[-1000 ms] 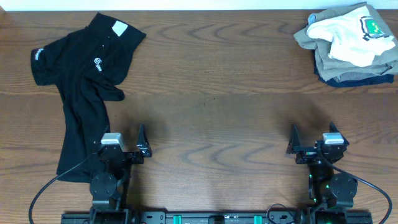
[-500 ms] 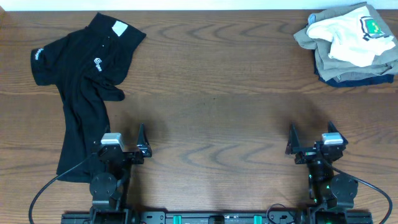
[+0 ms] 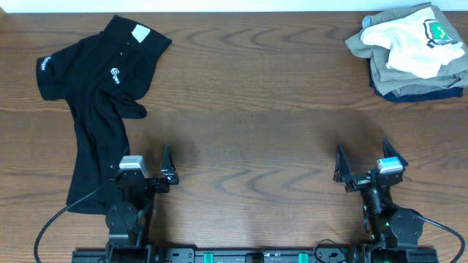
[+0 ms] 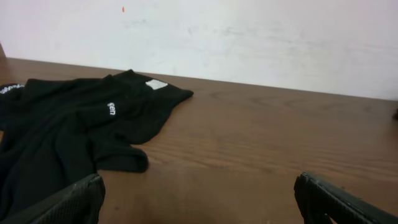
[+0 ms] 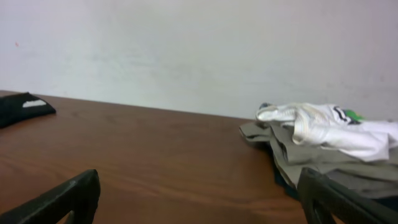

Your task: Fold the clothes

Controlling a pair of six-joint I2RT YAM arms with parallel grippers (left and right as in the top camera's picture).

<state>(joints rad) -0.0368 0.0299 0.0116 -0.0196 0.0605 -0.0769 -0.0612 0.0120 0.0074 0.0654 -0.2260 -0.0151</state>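
One black polo shirt (image 3: 99,95) lies crumpled and unfolded at the far left of the tabletop (image 3: 256,109), unmoved. Both arms are spread wide and empty. The left end effector (image 3: 142,166) sits at the shirt's lower edge. The right end effector (image 3: 363,159) has edged slightly away from the front. One pile of garments (image 3: 409,55) sits far right.

A wooden tabletop (image 3: 248,95) is carrying a crumpled black polo shirt (image 3: 95,80), sprawling ahead of and beside the left jaws, while a pile of garments (image 3: 409,51) is sitting well beyond the right jaws.
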